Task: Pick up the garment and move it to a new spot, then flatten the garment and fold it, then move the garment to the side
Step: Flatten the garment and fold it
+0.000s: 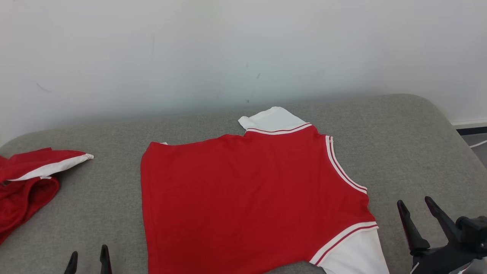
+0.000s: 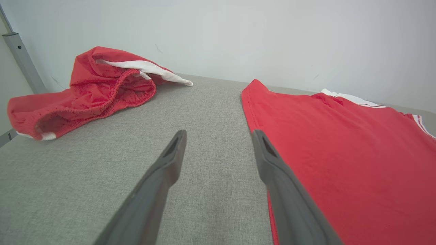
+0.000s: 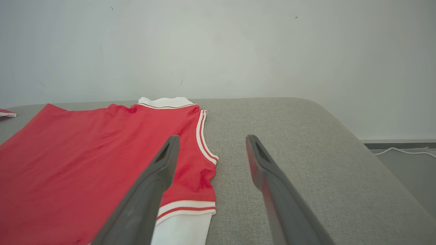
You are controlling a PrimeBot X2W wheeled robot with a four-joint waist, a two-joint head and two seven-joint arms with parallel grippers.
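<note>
Red garment flat, red shorts left — L gripper, R gripper spread, empty

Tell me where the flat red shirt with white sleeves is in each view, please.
Head view: red shirt in the centre, reaching the bottom edge.
Left wrist view: right side.
Right wrist view: left side.
Shared landmark: the grey cushion beneath it.
</note>
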